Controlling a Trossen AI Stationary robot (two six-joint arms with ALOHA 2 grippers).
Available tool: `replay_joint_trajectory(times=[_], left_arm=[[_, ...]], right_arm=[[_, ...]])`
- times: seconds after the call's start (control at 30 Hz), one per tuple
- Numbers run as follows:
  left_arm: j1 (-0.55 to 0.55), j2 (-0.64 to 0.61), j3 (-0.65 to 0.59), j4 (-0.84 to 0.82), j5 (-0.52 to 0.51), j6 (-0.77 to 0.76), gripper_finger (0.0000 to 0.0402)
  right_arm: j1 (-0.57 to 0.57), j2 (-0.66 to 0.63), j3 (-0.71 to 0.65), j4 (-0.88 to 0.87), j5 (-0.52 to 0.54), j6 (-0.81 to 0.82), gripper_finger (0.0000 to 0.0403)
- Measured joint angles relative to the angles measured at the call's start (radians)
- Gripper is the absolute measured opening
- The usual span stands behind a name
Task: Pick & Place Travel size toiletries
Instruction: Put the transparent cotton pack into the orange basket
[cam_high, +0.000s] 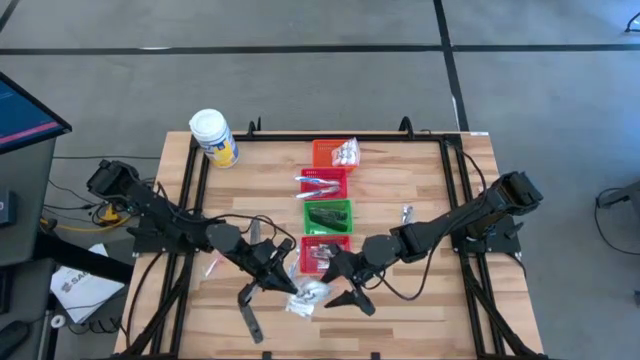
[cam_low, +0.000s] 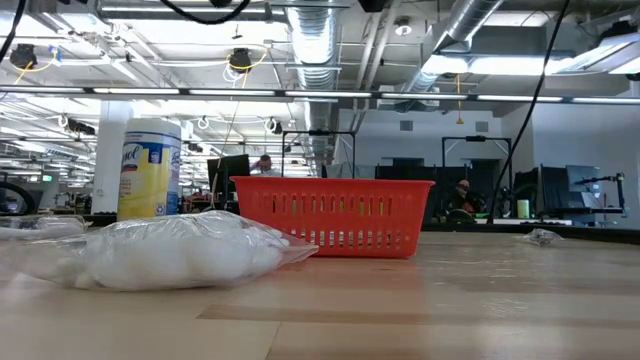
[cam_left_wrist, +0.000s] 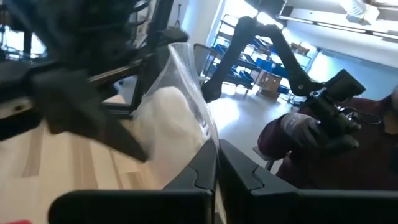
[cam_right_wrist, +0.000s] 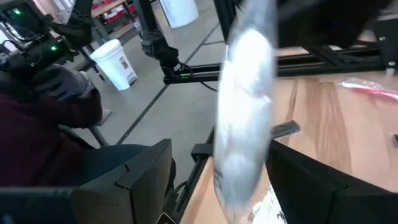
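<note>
A clear sachet with white contents (cam_high: 312, 292) sits between my two grippers near the table's near edge. My left gripper (cam_high: 288, 286) is shut on it. My right gripper (cam_high: 343, 284) is open, and its fingers (cam_right_wrist: 149, 171) stand on either side of the same sachet (cam_right_wrist: 245, 112). A second sachet (cam_high: 298, 307) lies flat on the table just nearer. In the low view, a sachet (cam_low: 160, 250) rests on the wood. Dark strips (cam_high: 250, 322) and a pink toothbrush (cam_high: 212, 265) lie on the left part of the table. My left gripper (cam_left_wrist: 216, 165) pinches the sachet's flat clear edge (cam_left_wrist: 208, 134) between its two shut fingers. The white filling (cam_left_wrist: 165, 121) stands out beyond the fingertips. The sachet is held on edge. My right gripper: I cannot tell whether its open fingers touch the sachet.
Down the table's middle runs a row of mesh baskets: orange (cam_high: 335, 152) with sachets, red (cam_high: 325, 183) with toothbrushes, green (cam_high: 328, 214) with dark strips, red (cam_high: 322, 255) with silvery items. A white jar (cam_high: 213, 138) stands at the far left. A small item (cam_high: 407, 212) lies to the right. A person's gloved hand (cam_left_wrist: 305, 134) shows beyond the near edge.
</note>
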Motion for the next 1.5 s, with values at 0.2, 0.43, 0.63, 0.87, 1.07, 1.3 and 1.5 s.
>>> replay_joint_trajectory(times=[0.2,0.43,0.63,0.87,1.07,1.3,1.5], left_arm=[[-0.015,0.0,0.006,-0.002,-0.021,0.009,0.0],[-0.015,0.0,0.006,-0.002,-0.05,0.01,0.0],[-0.015,0.0,0.006,-0.002,-0.076,0.032,0.0],[-0.015,0.0,0.006,-0.002,-0.076,0.032,0.0],[-0.019,0.0,0.006,0.0,-0.077,0.031,0.0007],[-0.034,-0.033,0.005,-0.003,-0.08,-0.006,0.0051],[-0.105,-0.146,-0.028,-0.003,-0.198,0.057,0.012]], right_arm=[[-0.001,0.0,0.0,-0.004,0.018,0.002,0.0245],[-0.001,0.0,0.0,-0.003,0.028,0.001,0.0214],[-0.001,0.0,0.0,-0.006,0.029,-0.009,0.0177],[-0.001,0.0,0.0,-0.01,0.029,-0.035,0.0088],[-0.003,0.0,0.0,0.001,0.037,-0.041,0.0014],[-0.001,0.0,0.0,0.0,0.073,-0.044,0.0011],[0.001,0.0,0.0,-0.017,0.073,-0.044,0.0014]])
